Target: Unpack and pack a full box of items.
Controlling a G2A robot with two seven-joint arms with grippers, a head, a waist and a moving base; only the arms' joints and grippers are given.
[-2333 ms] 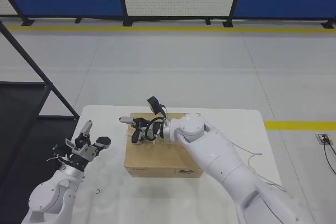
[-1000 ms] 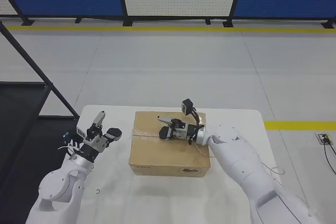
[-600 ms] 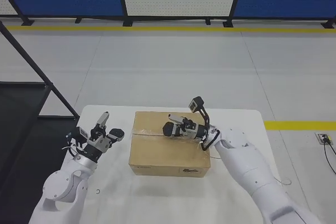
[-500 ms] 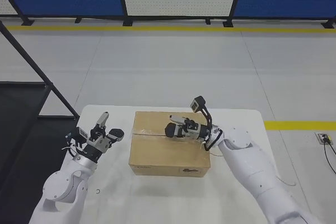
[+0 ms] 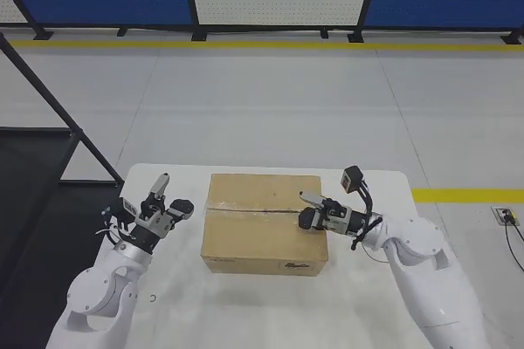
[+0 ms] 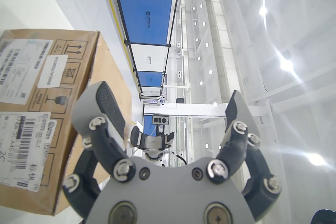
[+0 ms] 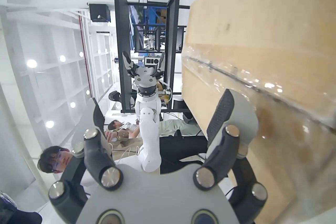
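- the box (image 5: 264,222) sits shut on the desk (image 5: 175,288), between the two claws. a strip of clear tape (image 5: 253,208) runs along its top seam.
- the right claw (image 5: 304,209) is open wide and holds nothing. it hovers at the box's near end, with one finger over the taped seam just ahead. whether that finger touches the tape is hard to tell from the wrist view.
- the left claw (image 5: 173,195) is open wide and empty, pointing upward. the box's labelled end stands just beside it, apart from its fingers. the labels (image 6: 26,78) cover that face.
- handling, as a judgement: the cardboard looks stiff and square-edged, and a full box is likely heavy. it is too broad for one claw to span.
- the tape looks glossy and slick — a poor place to pinch.
- better holds would be the flap edges by the seam once the tape is parted, or both claws pressing on opposite ends.
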